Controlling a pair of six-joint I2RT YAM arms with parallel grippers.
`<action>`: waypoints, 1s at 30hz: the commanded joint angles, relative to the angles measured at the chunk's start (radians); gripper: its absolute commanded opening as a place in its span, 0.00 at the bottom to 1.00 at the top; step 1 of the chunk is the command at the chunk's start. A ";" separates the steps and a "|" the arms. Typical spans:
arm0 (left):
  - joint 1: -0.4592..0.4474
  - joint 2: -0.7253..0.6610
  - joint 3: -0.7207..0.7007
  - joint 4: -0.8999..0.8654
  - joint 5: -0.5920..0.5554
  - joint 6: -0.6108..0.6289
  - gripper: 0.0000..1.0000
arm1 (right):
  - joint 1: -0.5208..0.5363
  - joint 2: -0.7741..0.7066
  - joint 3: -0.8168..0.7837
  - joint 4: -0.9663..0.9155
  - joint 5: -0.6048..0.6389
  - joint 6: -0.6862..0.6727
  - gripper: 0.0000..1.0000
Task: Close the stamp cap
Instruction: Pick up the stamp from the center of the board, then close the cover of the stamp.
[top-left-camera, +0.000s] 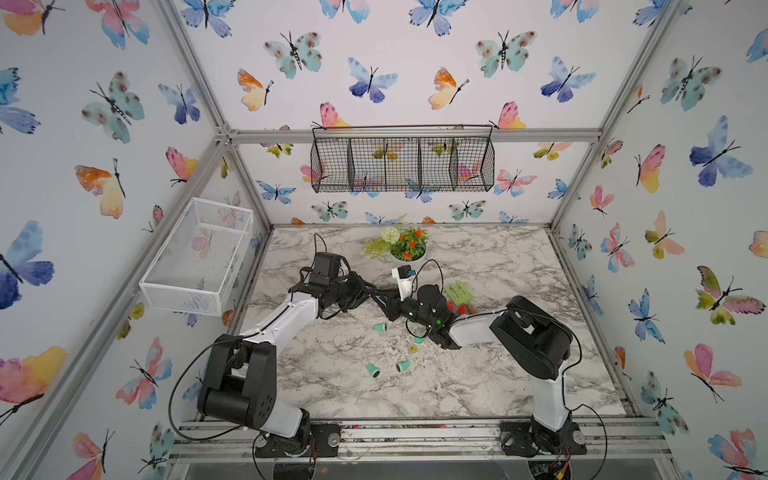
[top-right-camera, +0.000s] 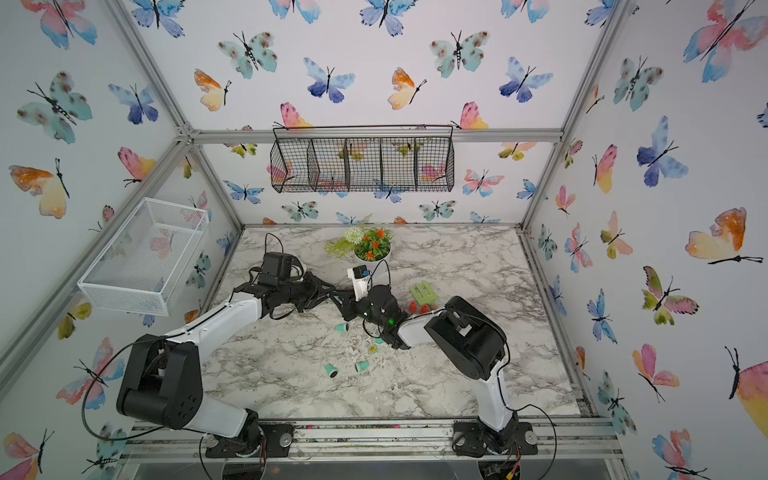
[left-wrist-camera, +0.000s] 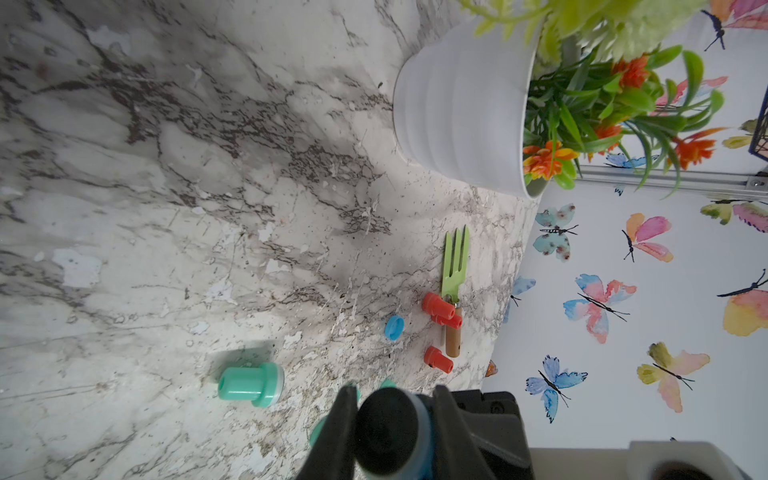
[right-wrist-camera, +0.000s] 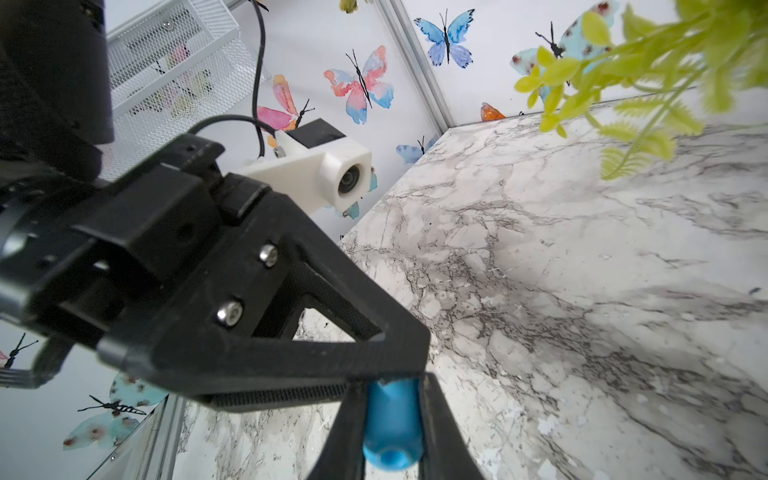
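Note:
A blue stamp (left-wrist-camera: 386, 428) with a dark round face is held above the marble table between both arms. My left gripper (left-wrist-camera: 392, 399) is shut on its wide end. My right gripper (right-wrist-camera: 390, 386) is shut on the blue handle (right-wrist-camera: 390, 424). In both top views the two grippers meet tip to tip left of the table's middle, the left gripper (top-left-camera: 369, 291) against the right gripper (top-left-camera: 377, 296), and they hide the stamp. A small blue cap (left-wrist-camera: 394, 327) lies loose on the table, apart from the stamp.
Teal stamps (top-left-camera: 380, 327) (top-left-camera: 372, 370) (top-left-camera: 403, 365) lie on the table in front of the grippers. Red stamps (left-wrist-camera: 438, 305) and a green toy fork (left-wrist-camera: 456, 266) lie by the right arm. A white flower pot (left-wrist-camera: 461, 124) stands behind. A white mesh basket (top-left-camera: 195, 257) hangs on the left wall.

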 joint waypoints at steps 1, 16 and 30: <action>-0.016 -0.028 0.009 -0.009 0.032 0.003 0.29 | 0.009 0.006 0.006 0.016 0.007 -0.001 0.07; 0.030 -0.064 0.180 -0.197 -0.125 0.317 0.61 | -0.045 -0.249 0.118 -0.884 0.118 -0.097 0.02; 0.203 -0.092 0.102 -0.217 -0.199 0.729 0.58 | -0.153 -0.146 0.367 -1.559 0.297 -0.183 0.03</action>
